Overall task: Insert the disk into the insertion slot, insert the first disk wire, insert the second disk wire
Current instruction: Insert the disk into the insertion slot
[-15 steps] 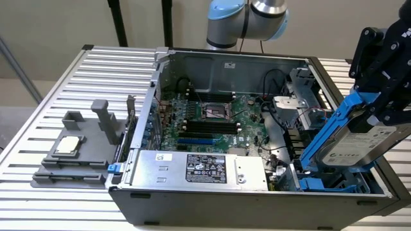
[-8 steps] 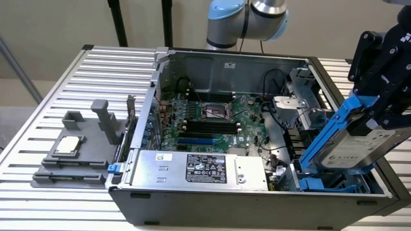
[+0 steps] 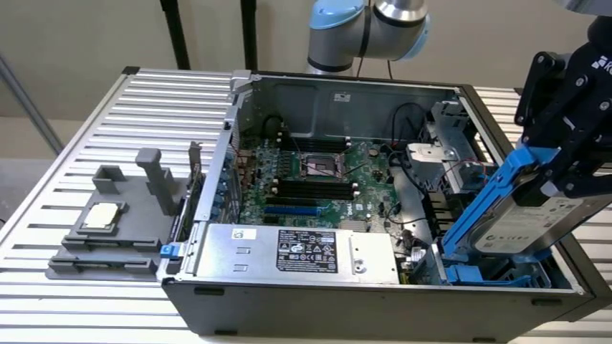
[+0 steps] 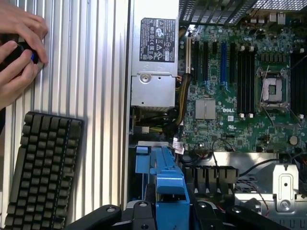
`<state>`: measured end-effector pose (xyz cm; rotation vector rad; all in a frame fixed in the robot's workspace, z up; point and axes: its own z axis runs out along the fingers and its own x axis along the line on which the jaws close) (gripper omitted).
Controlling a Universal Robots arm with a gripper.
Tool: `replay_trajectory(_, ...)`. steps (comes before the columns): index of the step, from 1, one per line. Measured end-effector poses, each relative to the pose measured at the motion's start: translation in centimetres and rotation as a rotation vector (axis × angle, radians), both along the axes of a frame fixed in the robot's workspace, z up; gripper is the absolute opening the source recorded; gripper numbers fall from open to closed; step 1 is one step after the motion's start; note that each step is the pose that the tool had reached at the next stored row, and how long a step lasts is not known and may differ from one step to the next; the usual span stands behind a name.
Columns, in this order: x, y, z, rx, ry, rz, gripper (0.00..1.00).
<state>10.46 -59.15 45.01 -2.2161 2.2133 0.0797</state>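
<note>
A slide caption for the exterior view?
End effector holds the disk tilted at the insertion slot of an open computer.

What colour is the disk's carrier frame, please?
The carrier frame is bright blue; the exterior view shows it best.

Soft, even indoor light washes the open computer case (image 3: 383,308); the slatted table (image 3: 96,107) beside it shines pale, the power-supply box (image 3: 297,251) inside and the disk (image 3: 535,226) above its edge catch mild glare, and shadow darkens its far inner corner.
</note>
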Motion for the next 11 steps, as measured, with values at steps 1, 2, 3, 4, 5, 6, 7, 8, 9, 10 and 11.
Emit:
replay_trajectory(1,0.02,0.0,-0.05,0.0,0.0,0.0,0.32)
replay_trajectory(2,0.06,0.0,-0.11,0.0,0.0,0.0,0.32)
replay_trajectory(3,0.08,0.0,-0.17,0.0,0.0,0.0,0.32)
replay_trajectory(4,0.11,0.0,-0.24,0.0,0.0,0.0,0.32)
replay_trajectory(5,0.15,0.0,-0.3,0.0,0.0,0.0,0.32)
replay_trajectory(6,0.18,0.0,-0.36,0.0001,0.0,0.0,0.32)
replay_trajectory(7,0.22,0.0,-0.4,0.0001,0.0,0.0,0.32)
replay_trajectory(8,0.25,0.0,-0.43,0.0,-0.0001,0.0,0.32)
replay_trajectory(9,0.27,0.0,-0.46,0.0,0.0,0.0,0.32)
replay_trajectory(10,0.28,0.0,-0.5,0.0,0.0,0.0,0.32)
replay_trajectory(11,0.28,0.0,-0.54,0.0,0.0,0.0,0.32)
